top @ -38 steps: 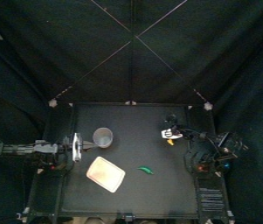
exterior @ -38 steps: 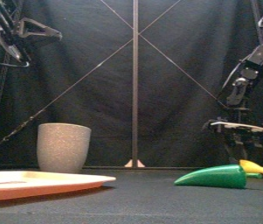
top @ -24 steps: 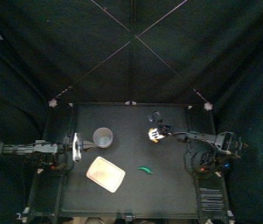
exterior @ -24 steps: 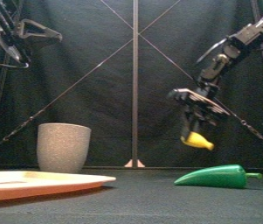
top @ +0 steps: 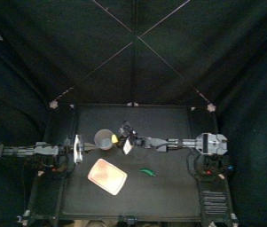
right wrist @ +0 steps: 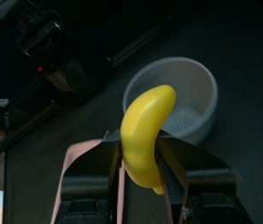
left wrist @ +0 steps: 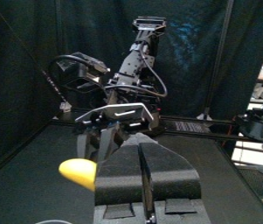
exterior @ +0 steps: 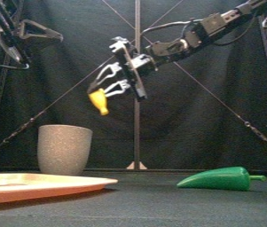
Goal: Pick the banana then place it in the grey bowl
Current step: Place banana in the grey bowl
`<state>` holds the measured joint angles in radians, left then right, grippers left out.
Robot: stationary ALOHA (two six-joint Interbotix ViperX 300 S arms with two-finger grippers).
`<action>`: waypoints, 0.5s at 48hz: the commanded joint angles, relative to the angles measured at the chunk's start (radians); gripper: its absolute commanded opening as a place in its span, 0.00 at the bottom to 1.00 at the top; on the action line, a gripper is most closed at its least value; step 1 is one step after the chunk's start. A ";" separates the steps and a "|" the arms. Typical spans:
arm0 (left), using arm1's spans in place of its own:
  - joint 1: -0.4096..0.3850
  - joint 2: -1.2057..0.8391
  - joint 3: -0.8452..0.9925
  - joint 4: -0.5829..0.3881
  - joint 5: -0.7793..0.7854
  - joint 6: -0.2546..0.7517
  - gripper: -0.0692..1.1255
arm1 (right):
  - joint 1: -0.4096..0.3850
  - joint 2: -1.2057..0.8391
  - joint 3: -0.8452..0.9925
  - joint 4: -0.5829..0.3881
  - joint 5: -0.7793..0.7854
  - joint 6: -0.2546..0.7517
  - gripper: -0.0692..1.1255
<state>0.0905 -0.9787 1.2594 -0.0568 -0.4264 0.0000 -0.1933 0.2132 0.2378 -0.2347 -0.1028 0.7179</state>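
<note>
Right pincer [exterior: 109,89] pinched the banana [exterior: 98,102] around its middle, one jaw on each side, and the fruit hung roughly upright in the air. In the front view the banana was above the grey cup [exterior: 65,149] and slightly to its right, clear of the rim and not touching it. Top view put the banana [top: 129,139] just beside the cup [top: 105,137] on the cup's right, with the right arm stretched in from the right across the desk [top: 171,191]. In the right wrist view the banana [right wrist: 145,131] was clamped between the fingers [right wrist: 93,166], and the cup's open mouth [right wrist: 186,87] was close behind it.

Left pincer [top: 76,149] was held high to the left of the cup. The left wrist view showed that pincer [left wrist: 145,171] with jaws pressed together, facing the banana [left wrist: 78,172] and the right pincer [left wrist: 120,118].

Pink tray [top: 108,176] lay flat in front of the cup, apart from it. Green toy pepper [top: 149,170] lay on the desk in front and to the right of the cup, near the tray's right side but not touching. In the front view the pepper [exterior: 218,179] was well to the cup's right and the tray [exterior: 41,184] was nearer than the cup
</note>
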 commanded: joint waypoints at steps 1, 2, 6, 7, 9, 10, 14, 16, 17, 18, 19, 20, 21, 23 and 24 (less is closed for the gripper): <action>0.003 0.002 -0.014 0.002 -0.003 0.002 0.07 | -0.006 0.043 -0.106 -0.020 -0.046 -0.003 0.43; 0.002 0.000 -0.014 0.002 -0.003 0.002 0.07 | -0.006 0.055 -0.121 -0.021 -0.054 -0.003 0.43; 0.002 0.002 -0.014 0.000 -0.003 0.000 0.07 | -0.023 0.107 -0.176 -0.025 -0.058 -0.006 0.43; 0.002 0.002 -0.014 0.000 -0.002 0.000 0.07 | -0.029 0.120 -0.190 -0.026 -0.058 -0.006 0.43; 0.002 0.002 -0.014 0.002 -0.002 0.000 0.07 | -0.038 0.141 -0.215 -0.032 -0.058 -0.008 0.44; 0.002 0.002 -0.012 0.002 -0.002 0.000 0.07 | -0.043 0.150 -0.225 -0.037 -0.058 -0.006 0.44; 0.002 0.002 -0.012 0.002 0.000 0.000 0.07 | -0.055 0.186 -0.262 -0.054 -0.057 -0.009 0.44; 0.002 0.002 -0.012 0.002 -0.002 0.000 0.07 | -0.060 0.196 -0.270 -0.066 -0.057 -0.008 0.45; 0.002 0.002 -0.011 0.002 -0.002 0.000 0.07 | -0.061 0.199 -0.275 -0.072 -0.055 -0.006 0.46; 0.002 0.002 -0.011 0.002 -0.002 0.000 0.07 | -0.063 0.206 -0.276 -0.080 -0.055 -0.008 0.47; 0.002 0.002 -0.009 0.002 -0.002 0.000 0.07 | -0.064 0.209 -0.279 -0.086 -0.057 -0.008 0.48; 0.002 0.002 -0.009 0.002 0.000 0.000 0.07 | -0.066 0.212 -0.282 -0.095 -0.057 -0.009 0.50; 0.003 0.002 -0.009 0.002 -0.002 0.000 0.07 | -0.067 0.215 -0.282 -0.103 -0.057 -0.008 0.52; 0.002 0.002 -0.009 0.002 -0.002 0.000 0.07 | -0.071 0.218 -0.284 -0.124 -0.055 -0.006 0.58; 0.002 0.002 -0.009 0.002 0.000 0.000 0.07 | -0.071 0.221 -0.284 -0.132 -0.057 -0.006 0.60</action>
